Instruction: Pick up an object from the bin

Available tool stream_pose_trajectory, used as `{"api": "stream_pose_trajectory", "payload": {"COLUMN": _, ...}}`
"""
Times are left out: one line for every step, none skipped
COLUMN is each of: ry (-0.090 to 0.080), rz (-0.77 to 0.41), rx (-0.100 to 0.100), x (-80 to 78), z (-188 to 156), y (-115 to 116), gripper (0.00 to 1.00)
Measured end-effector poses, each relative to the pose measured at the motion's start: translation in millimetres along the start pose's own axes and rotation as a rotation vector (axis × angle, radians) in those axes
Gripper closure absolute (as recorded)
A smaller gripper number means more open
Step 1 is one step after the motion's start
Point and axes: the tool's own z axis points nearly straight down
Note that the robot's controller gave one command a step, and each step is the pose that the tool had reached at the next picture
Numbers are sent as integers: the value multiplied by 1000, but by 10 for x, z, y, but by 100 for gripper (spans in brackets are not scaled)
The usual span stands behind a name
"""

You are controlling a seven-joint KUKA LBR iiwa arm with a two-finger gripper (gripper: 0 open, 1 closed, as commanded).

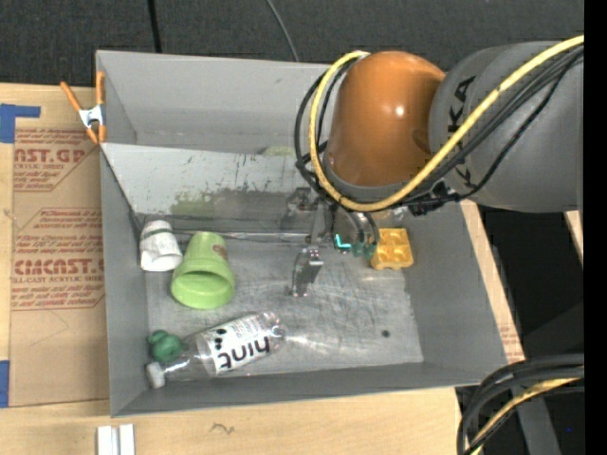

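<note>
My gripper (307, 269) hangs below the orange dome over the bare middle of the bin floor, and nothing shows in it. The nearest thing is a yellow studded block (392, 249), a short way to its right against the bin's right wall. To its left a light green plastic cup (202, 271) lies on its side with its mouth toward the front. A clear bottle with a "hint" label (232, 341) lies along the front wall, below and left of the gripper.
A small white bottle (157, 245) lies at the left wall beside the cup. A dark green cap-like piece (164, 346) sits at the clear bottle's left end in the front left corner. The arm and its dome cover the bin's back right part.
</note>
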Motion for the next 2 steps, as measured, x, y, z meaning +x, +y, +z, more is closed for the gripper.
{"api": "stream_pose_trajectory", "payload": {"ry": -8, "rz": 1, "rx": -1, "x": -17, "z": -40, "y": -5, "gripper": 0}}
{"api": "stream_pose_trajectory", "payload": {"ry": -15, "rz": -239, "rx": 1, "x": 108, "z": 469, "y": 147, "gripper": 0}}
